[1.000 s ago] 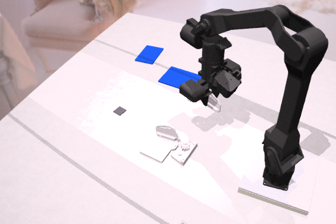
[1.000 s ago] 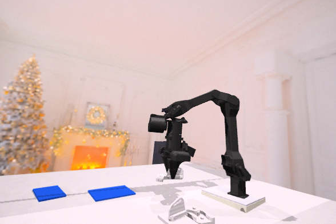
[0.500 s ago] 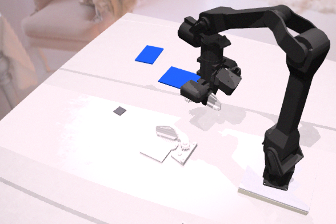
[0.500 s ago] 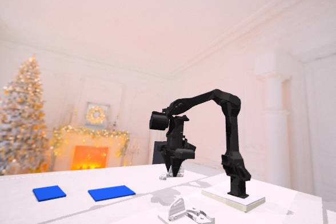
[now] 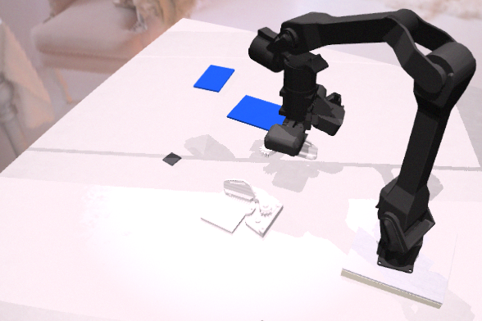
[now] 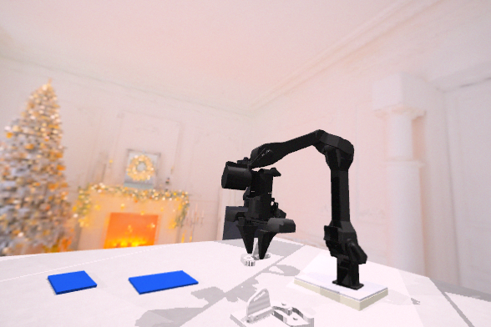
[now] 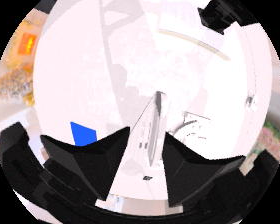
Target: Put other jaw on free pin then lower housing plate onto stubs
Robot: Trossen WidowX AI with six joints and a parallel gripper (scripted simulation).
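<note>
My gripper [image 6: 256, 252] [image 7: 147, 131] points down and is shut on a white jaw [image 5: 310, 151] [image 6: 249, 261] [image 7: 157, 132], whose toothed end sticks out to the side. It is held above the table, behind the white assembly and apart from it. The assembly stands on the table: a base [image 5: 275, 214] [image 6: 308, 320] with a toothed round part and small raised posts, and a seated jaw [image 5: 238, 189] [image 6: 259, 306] with an upright ribbed fin. A flat white square [image 5: 223, 218] lies beside the base. Glare hides which part is the housing plate and the free pin's exact place.
Two blue plates, a smaller one [image 5: 214, 78] [image 6: 72, 282] and a larger one [image 5: 254, 111] [image 6: 163, 281], lie farther back. A small dark tile [image 5: 171, 159] [image 7: 147, 178] lies left of the arm. The arm stands on a pale board [image 5: 389, 289] at the right.
</note>
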